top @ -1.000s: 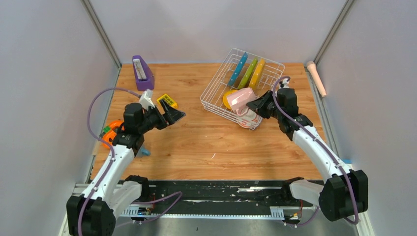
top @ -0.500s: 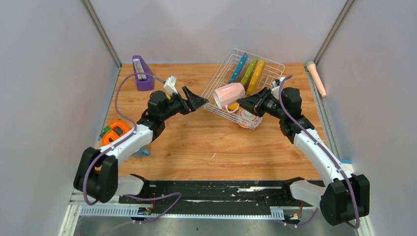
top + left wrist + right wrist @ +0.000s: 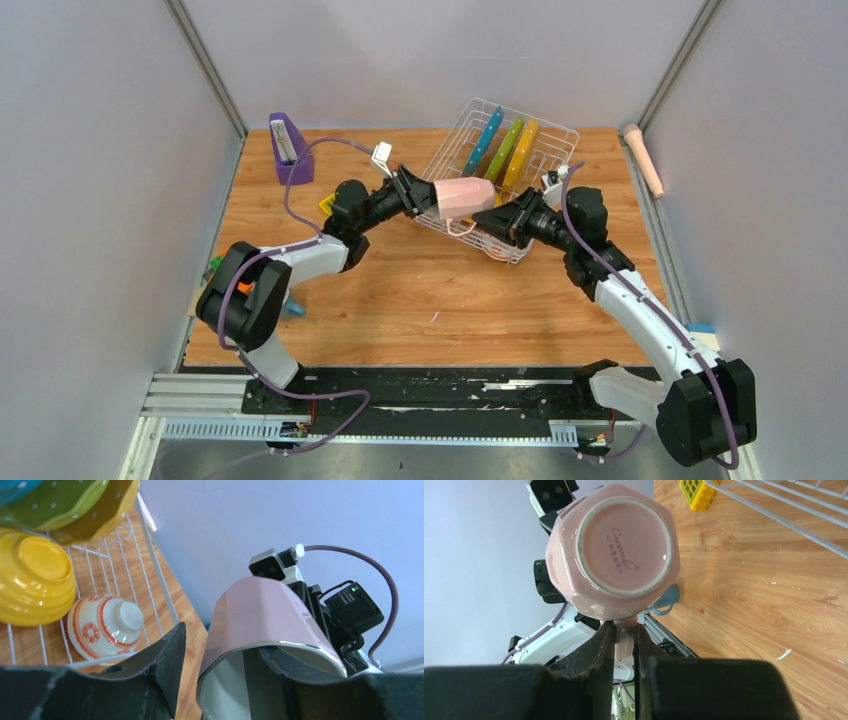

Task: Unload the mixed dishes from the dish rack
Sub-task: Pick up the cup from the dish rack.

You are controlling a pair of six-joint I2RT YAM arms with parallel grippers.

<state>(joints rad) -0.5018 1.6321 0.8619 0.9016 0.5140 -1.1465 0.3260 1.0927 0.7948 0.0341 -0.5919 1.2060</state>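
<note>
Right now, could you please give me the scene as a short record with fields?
right gripper: shut on handle of pink cup
left gripper: open, one finger inside the cup's mouth
cup position: off the table, between both grippers
in dish rack: blue plate, green plate, yellow plate, yellow bowl, red-and-white bowl

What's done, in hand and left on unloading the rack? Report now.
Done: apparently only the blue cup, on the table. In hand: the pink cup, its handle pinched by the right fingers, left fingers open around its rim. Left in the dish rack: blue plate, green plate, yellow plate, yellow bowl, red-and-white bowl.
</note>
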